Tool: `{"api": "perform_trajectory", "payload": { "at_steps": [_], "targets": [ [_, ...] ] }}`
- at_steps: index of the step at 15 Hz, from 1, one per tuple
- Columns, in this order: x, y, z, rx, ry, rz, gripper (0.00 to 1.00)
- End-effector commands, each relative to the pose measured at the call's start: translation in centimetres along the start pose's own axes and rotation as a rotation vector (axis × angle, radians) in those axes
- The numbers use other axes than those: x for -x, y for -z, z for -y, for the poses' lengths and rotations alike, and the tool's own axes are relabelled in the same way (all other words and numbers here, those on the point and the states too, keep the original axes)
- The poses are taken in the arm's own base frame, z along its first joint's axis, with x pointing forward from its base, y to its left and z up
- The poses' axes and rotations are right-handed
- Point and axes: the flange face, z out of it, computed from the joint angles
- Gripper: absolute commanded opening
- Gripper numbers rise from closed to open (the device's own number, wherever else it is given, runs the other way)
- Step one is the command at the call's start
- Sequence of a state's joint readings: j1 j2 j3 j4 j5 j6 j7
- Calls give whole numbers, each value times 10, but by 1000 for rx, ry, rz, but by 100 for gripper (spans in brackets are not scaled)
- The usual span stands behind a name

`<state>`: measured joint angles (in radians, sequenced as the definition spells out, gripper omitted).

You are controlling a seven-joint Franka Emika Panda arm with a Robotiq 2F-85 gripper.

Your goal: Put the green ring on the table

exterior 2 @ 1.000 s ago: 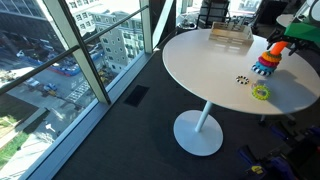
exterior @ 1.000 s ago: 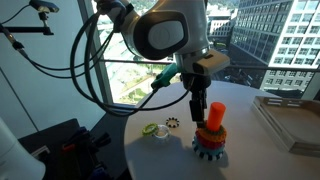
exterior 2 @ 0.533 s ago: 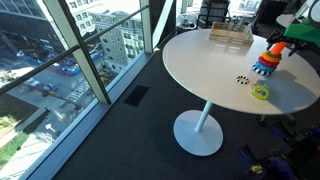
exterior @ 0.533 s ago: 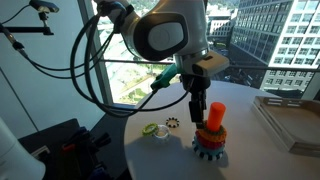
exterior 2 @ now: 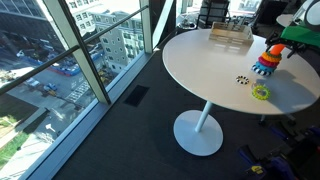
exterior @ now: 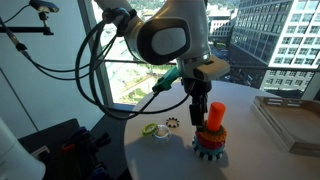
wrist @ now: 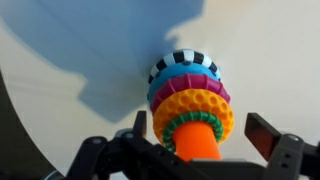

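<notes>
The green ring (wrist: 195, 121) is sitting topmost on the toy stack (exterior: 210, 142), not far from the middle of the table. The claw (exterior: 198, 114) is hanging wide and empty, its fingers straddling the stack. The ring is probably light, stiff, slippery plastic, so I am advising a grip across its outer rim

Green plastic ring (wrist: 196, 119) on its peg, over the large round white table (exterior 2: 200, 60).
We see the ring lying flat around an orange peg (wrist: 198, 146), centred between the jaws; the smooth tabletop spreads beneath and beyond both jaws.
</notes>
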<state>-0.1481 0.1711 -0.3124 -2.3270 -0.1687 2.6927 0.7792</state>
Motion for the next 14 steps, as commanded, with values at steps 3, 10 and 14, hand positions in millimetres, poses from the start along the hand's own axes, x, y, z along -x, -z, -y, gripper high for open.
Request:
{"api": "perform_trajectory", "payload": {
  "at_steps": [3,10,14],
  "targets": [
    [-13,-3,6,8,-25,-33,100],
    [-16,-10,14,13,-25,-37,100],
    [-17,-16,17,16,-21,-38,100]
  ]
}}
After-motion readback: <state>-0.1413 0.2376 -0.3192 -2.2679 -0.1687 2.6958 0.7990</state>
